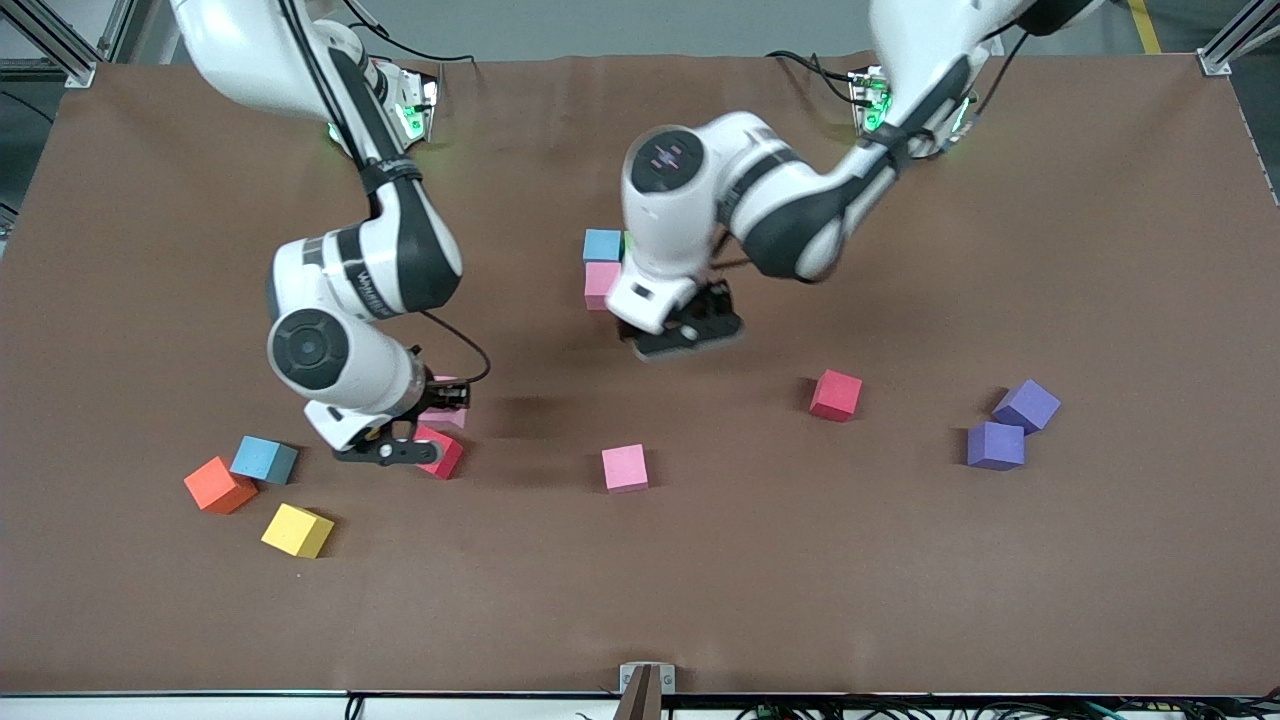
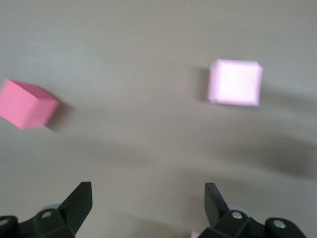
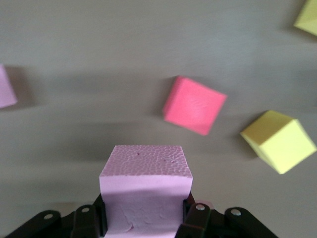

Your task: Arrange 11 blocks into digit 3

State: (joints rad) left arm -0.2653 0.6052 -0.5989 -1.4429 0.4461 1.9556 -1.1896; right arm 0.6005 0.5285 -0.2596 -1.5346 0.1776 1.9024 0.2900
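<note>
My right gripper (image 1: pixel 440 408) is shut on a pink block (image 1: pixel 445 416), held well above the table beside a red block (image 1: pixel 442 455). In the right wrist view the pink block (image 3: pixel 146 183) sits between the fingers of the right gripper (image 3: pixel 146 218), with the red block (image 3: pixel 194 105) and a yellow block (image 3: pixel 279 141) on the table. My left gripper (image 1: pixel 688 330) is open and empty over the table, beside a light blue block (image 1: pixel 603 244) and a pink block (image 1: pixel 601 284) that touch. The left wrist view shows the left gripper (image 2: pixel 147 203), a red block (image 2: pixel 27 104) and a pink block (image 2: pixel 234 82).
A pink block (image 1: pixel 625 467) and a red block (image 1: pixel 835 394) lie mid-table. Two purple blocks (image 1: pixel 1027 405) (image 1: pixel 996 446) lie toward the left arm's end. A light blue block (image 1: pixel 265 459), an orange cube (image 1: pixel 220 485) and a yellow block (image 1: pixel 297 530) lie toward the right arm's end.
</note>
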